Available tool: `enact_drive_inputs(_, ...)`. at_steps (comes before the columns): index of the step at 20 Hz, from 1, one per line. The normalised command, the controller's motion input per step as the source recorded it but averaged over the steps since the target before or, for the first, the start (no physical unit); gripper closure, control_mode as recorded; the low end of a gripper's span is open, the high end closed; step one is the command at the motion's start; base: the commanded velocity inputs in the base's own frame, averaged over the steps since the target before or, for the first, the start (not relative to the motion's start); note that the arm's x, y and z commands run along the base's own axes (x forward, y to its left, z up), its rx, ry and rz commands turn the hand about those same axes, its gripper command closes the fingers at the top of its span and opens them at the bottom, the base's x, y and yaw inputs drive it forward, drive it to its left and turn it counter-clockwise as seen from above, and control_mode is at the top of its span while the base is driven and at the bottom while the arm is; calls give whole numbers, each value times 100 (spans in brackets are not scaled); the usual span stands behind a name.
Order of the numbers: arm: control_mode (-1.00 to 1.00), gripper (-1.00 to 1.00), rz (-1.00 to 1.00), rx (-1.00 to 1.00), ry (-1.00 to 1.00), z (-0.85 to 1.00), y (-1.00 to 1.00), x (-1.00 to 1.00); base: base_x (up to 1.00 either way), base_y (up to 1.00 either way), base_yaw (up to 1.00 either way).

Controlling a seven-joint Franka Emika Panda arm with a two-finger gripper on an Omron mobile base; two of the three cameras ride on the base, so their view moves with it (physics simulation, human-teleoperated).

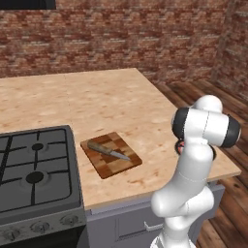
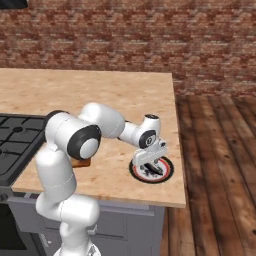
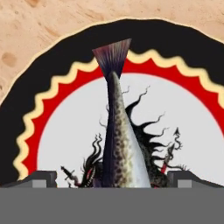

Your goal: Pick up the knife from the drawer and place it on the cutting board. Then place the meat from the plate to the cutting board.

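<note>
The knife (image 1: 109, 151), with a brown handle and grey blade, lies diagonally on the checkered cutting board (image 1: 125, 165) beside the stove. The plate (image 2: 168, 172), black-rimmed with a red ring, sits near the counter's front right corner. In the hand view the meat (image 3: 118, 131), a slim dark grey fish-like piece with its tail pointing away, lies on the plate (image 3: 65, 52). My gripper (image 2: 150, 167) hangs low over the plate, open, and in the hand view the gripper (image 3: 112, 179) has one fingertip on each side of the meat. The grey drawer front (image 1: 121, 220) shows under the counter.
A black gas stove (image 1: 34, 174) fills the counter's left end. The light wooden counter (image 1: 111, 101) stretches back to a brick wall. Its right edge drops to a wooden floor (image 2: 220, 150) just beyond the plate. My own arm hides most of the cutting board (image 2: 80, 163) in the right base view.
</note>
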Motion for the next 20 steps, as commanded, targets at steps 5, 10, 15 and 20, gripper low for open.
enact_drive_inputs(5,-100,-100,1,0,0,-12,0,0,0,0,0)
enact_drive_inputs(10,-100,-100,2,0,0,-20,0,0,0,0,0)
enact_drive_inputs(15,-100,-100,3,0,0,-30,0,0,0,0,0)
enact_drive_inputs(20,-100,100,5,0,2,-48,0,0,0,0,0)
